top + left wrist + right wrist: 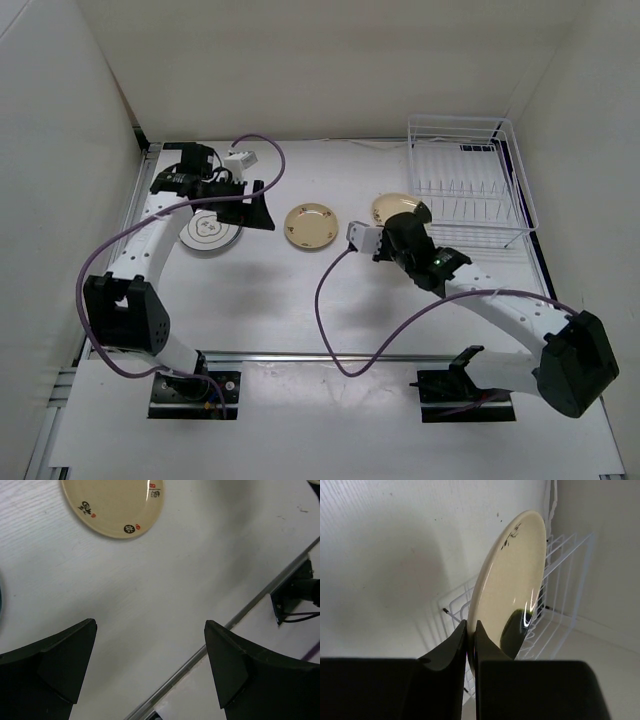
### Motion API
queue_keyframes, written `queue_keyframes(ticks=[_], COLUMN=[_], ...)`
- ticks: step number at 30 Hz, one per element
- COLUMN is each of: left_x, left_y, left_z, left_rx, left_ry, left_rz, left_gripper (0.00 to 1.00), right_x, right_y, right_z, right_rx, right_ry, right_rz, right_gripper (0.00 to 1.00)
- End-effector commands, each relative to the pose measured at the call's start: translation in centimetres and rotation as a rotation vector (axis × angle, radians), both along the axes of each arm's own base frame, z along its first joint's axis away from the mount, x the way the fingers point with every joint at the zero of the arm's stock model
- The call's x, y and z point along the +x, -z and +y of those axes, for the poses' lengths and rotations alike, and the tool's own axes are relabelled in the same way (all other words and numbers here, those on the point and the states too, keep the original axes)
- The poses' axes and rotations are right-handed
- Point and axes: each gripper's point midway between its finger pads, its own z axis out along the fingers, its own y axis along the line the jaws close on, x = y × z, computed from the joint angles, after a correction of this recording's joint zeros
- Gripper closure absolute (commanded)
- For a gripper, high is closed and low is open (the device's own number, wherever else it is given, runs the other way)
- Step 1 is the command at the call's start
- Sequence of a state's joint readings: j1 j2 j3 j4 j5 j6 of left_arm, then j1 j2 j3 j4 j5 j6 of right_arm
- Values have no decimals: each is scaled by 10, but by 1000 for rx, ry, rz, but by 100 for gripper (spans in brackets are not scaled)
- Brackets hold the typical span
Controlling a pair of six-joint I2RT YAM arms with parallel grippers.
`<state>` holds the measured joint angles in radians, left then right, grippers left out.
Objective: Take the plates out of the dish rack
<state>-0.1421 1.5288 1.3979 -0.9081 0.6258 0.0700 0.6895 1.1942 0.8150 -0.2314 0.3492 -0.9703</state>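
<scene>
Pinching the beige plate (515, 595) by its lower rim with the right gripper (471, 625), fingers shut tight on it, plate upright and edge-on, just off the near left corner of the rack (465, 180). Lying flat on the table (300, 300) left of the rack: the patterned cream plate (311, 223), then farther left the white plate (210, 233). Hovering between those two with the left gripper (150, 625), fingers spread wide, grasping nothing.

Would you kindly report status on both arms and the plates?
Left gripper open, empty. Right gripper shut on beige plate, held on edge beside dish rack. White plate, patterned plate flat on table. Nothing blocking.
</scene>
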Motion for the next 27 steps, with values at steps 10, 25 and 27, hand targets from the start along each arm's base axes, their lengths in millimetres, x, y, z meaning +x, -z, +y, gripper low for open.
queue_keyframes(ticks=[10,25,27], left_x=[5,26,19], left_y=[-15,-8,-7], left_z=[-26,-40,-49], left_rx=[-114,-179,-221], left_ry=[65,92,128], left_rz=[33,90,128], left_gripper=[0,3,5], right_x=[-1,-38,-41], right_y=[-35,-48,-44], right_z=[54,144,155], right_rx=[-106,19,35], right_ry=[-182,-340,-353], right_rz=[-315,-258,-238], right_gripper=[100,100,100])
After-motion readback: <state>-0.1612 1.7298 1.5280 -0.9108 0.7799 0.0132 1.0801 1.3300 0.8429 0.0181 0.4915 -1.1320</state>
